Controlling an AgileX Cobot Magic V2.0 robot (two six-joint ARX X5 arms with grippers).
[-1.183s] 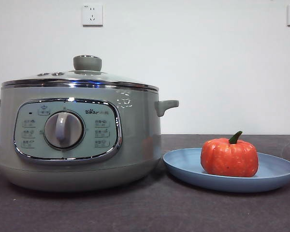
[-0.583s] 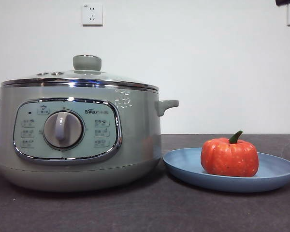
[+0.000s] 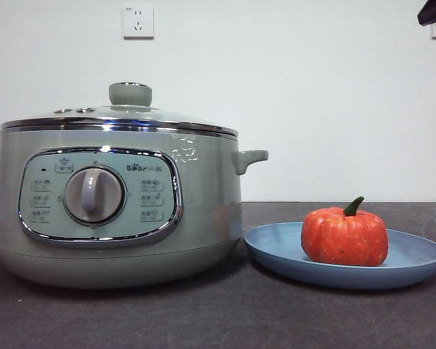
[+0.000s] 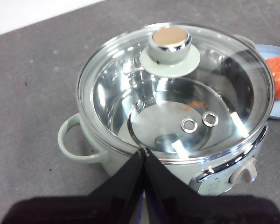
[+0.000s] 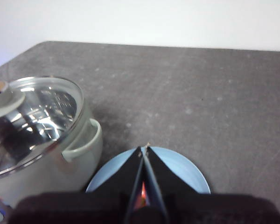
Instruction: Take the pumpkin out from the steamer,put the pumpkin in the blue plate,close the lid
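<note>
Both end effectors clenched; ribbed pumpkin (image 3: 344, 237) on matte blue plate (image 3: 414, 260), glass lid (image 4: 177, 88) on steamer (image 3: 203, 218)

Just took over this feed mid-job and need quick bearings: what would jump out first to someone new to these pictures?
The orange-red pumpkin stands out, sitting on the blue plate beside the big sage-green steamer. The steamer's glass lid is on, and nothing shows in the pot through it. Both hands are shut and empty: the left hand off to the left of the steamer, the right hand above the plate.
</note>
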